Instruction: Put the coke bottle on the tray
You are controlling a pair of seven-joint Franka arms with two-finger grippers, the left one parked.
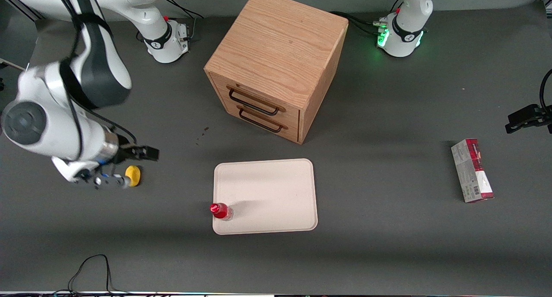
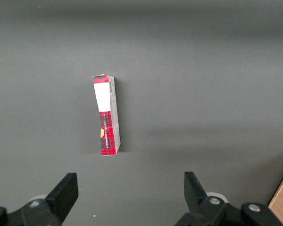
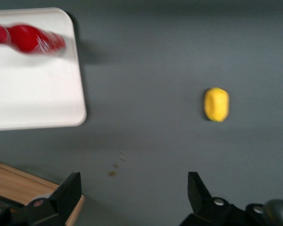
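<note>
The coke bottle [image 1: 221,211], small and red with a red cap, rests on the cream tray [image 1: 271,193], on the corner nearest the front camera at the working arm's end. The right wrist view also shows the bottle [image 3: 28,38] on the tray [image 3: 33,94]. My gripper [image 1: 131,167] is open and empty. It hangs above the table well away from the tray, toward the working arm's end, beside a small yellow oval object [image 1: 133,175]. In the right wrist view my gripper [image 3: 133,186] has only bare table between its fingers.
A wooden two-drawer box [image 1: 276,64] stands farther from the front camera than the tray; its corner shows in the right wrist view [image 3: 19,181]. The yellow oval also shows there [image 3: 216,104]. A red-and-white carton [image 1: 472,170] [image 2: 107,115] lies toward the parked arm's end.
</note>
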